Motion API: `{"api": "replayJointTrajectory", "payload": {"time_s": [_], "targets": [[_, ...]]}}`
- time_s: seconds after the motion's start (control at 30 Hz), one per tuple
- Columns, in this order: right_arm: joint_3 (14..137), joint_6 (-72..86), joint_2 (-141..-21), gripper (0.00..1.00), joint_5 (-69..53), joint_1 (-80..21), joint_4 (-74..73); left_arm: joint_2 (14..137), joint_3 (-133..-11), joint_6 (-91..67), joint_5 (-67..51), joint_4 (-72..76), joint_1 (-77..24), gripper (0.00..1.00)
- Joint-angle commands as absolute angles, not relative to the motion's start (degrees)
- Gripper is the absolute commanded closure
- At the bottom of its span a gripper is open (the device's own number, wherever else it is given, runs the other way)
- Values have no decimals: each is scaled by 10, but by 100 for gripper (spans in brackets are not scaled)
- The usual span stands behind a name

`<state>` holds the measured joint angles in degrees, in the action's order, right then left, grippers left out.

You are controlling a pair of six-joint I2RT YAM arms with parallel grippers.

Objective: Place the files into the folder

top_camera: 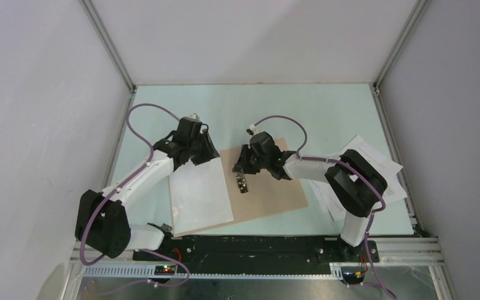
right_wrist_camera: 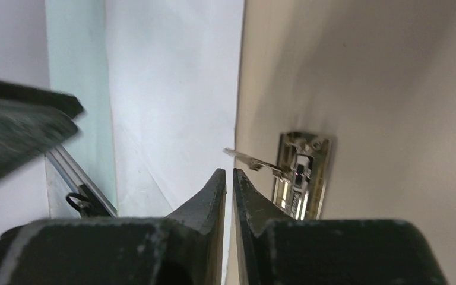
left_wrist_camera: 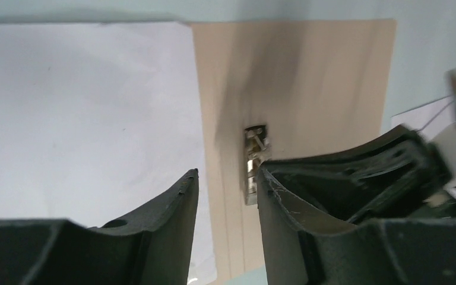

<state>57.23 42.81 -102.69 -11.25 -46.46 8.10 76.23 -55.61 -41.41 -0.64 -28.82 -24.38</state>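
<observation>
Folder: the kraft folder [top_camera: 275, 194] lies open and flat at the middle of the pale green table [top_camera: 325, 112], its metal spine clip [top_camera: 242, 183] facing up beside the fold.
Files: one white sheet [top_camera: 199, 190] lies on the folder's left leaf, its right edge just beside the clip. The rest of the files [top_camera: 384, 162] lie in a loose fan at the right side of the table, partly under the right arm.
Left gripper: the left gripper [left_wrist_camera: 227, 172] is at the sheet's far edge, fingers parted with a clear gap and nothing between them.
Right gripper: the right gripper [right_wrist_camera: 228, 173] hovers over the fold, fingertips drawn together to a sliver. It seems to grip nothing, though the sheet's edge runs right under that sliver.
Clip lever: the thin lever [right_wrist_camera: 252, 159] stands raised, its free end just beside the right fingertips.
Step in hand: probably seating the sheet at the clip.
Doing it well: keep the lever raised until the sheet's edge is squared to the fold. Use the left fingers to pin the paper flat, not to push it, as thin paper buckles. Press the lever down with the closed fingertips, straight and slowly.
Risk: the sheet may skew, or the folder may slide on the table.
</observation>
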Motion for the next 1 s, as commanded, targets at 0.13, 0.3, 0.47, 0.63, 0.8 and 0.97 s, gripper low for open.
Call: {"api": "replayJointTrajectory", "payload": {"time_s": [0.13, 0.3, 0.47, 0.63, 0.8, 0.97], "targets": [[647, 427, -1089, 86, -113, -456, 74, 714, -496, -399, 20, -297, -255, 52], [677, 421, -1111, 86, -95, -451, 53, 713, -486, -401, 26, -296, -279, 52], [697, 406, -1092, 84, -86, -443, 30, 734, -498, -409, 44, -293, -308, 52], [700, 395, -1010, 70, -63, -415, -35, 782, -542, -409, 80, -291, -353, 51], [693, 384, -938, 53, 61, -380, -173, 841, -598, -412, 146, -293, -398, 51], [603, 435, -802, 29, 169, -310, -288, 857, -632, -411, 192, -292, -449, 48]]}}
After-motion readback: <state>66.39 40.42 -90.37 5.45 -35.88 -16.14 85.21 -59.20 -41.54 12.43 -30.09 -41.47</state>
